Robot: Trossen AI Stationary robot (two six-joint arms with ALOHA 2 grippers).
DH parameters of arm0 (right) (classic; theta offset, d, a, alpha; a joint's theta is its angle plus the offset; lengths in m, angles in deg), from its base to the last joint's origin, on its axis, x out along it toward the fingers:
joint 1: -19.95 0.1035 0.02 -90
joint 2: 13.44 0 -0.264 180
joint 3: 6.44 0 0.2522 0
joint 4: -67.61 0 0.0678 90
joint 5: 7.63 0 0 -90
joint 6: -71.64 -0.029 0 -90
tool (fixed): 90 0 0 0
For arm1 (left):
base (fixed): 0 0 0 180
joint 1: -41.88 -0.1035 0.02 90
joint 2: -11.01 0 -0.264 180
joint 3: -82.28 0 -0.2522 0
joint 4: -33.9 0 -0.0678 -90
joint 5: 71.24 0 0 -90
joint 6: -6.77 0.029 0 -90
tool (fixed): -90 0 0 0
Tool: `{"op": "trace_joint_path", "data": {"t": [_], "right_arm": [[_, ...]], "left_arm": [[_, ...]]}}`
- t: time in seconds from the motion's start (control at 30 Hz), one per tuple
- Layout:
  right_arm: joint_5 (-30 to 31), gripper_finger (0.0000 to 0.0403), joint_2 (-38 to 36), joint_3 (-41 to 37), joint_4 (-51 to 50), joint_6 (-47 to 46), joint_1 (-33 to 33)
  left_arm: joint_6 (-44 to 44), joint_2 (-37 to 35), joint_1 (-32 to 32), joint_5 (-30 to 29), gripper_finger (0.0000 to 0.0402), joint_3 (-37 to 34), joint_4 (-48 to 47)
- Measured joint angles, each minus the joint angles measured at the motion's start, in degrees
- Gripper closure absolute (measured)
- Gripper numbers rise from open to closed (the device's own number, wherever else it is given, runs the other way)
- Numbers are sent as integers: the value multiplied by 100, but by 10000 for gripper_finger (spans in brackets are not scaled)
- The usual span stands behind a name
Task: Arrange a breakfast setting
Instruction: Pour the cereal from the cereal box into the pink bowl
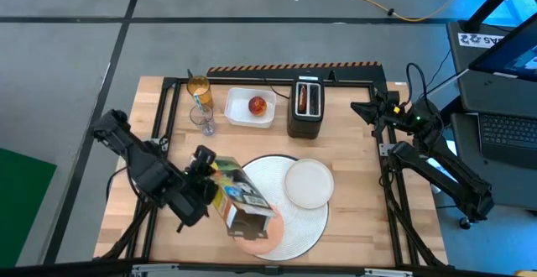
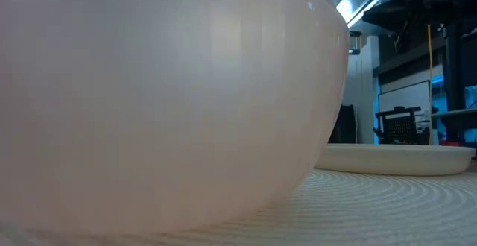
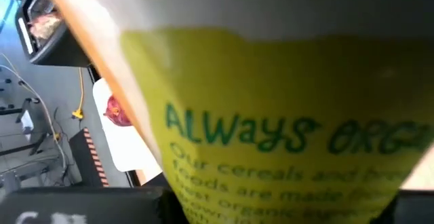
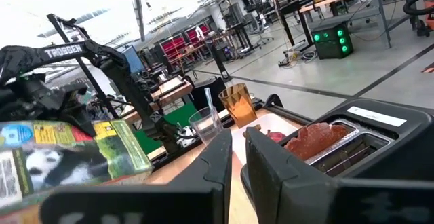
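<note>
My left gripper (image 1: 210, 178) is shut on a yellow and green cereal box (image 1: 239, 197), which slants over the near left part of the round white placemat (image 1: 294, 227). The box's open end (image 1: 248, 224) points down at the orange bowl (image 1: 258, 242), which stands on the placemat and fills the low view (image 2: 149, 89). A pale round plate (image 1: 309, 183) lies on the placemat's far right part. My right gripper (image 4: 237, 166) is shut with nothing in it, held level at the table's far right (image 1: 365, 109). My left gripper holds the cereal box by its closed end (image 1: 218, 182), the higher end, nearest the arm. It comes from the table's left, slanting downward. The box is lifted clear of the table and tipped with its open end low over the bowl. The box's yellow face (image 3: 271, 115) hides the fingers in the wrist view.
A black toaster (image 1: 305, 105) with something brown in its slots stands at the far middle. Left of it is a white tray (image 1: 243, 113) holding a red apple (image 1: 258, 105). Farther left stand a clear glass (image 1: 204, 122) and an orange cup (image 1: 199, 91).
</note>
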Motion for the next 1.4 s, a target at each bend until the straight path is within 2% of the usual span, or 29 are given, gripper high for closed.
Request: {"op": "trace_joint_path", "data": {"t": [0.27,0.47,0.73,1.13,1.23,1.4], "right_arm": [[0,366,0,0,-49,0,0],[0,366,0,2,-85,0,2],[0,366,0,2,-87,0,2],[26,366,0,2,-110,-1,2],[150,366,0,2,-119,0,2],[554,366,119,4,-131,-52,2]], "left_arm": [[-252,160,1,178,284,-761,-27],[-429,160,6,214,284,-948,-1],[-8,183,7,154,285,-1173,-10],[302,370,105,-965,287,-1192,-11],[391,369,146,-1220,287,-1190,-8],[1046,369,278,-1500,287,-1215,-11]]}}
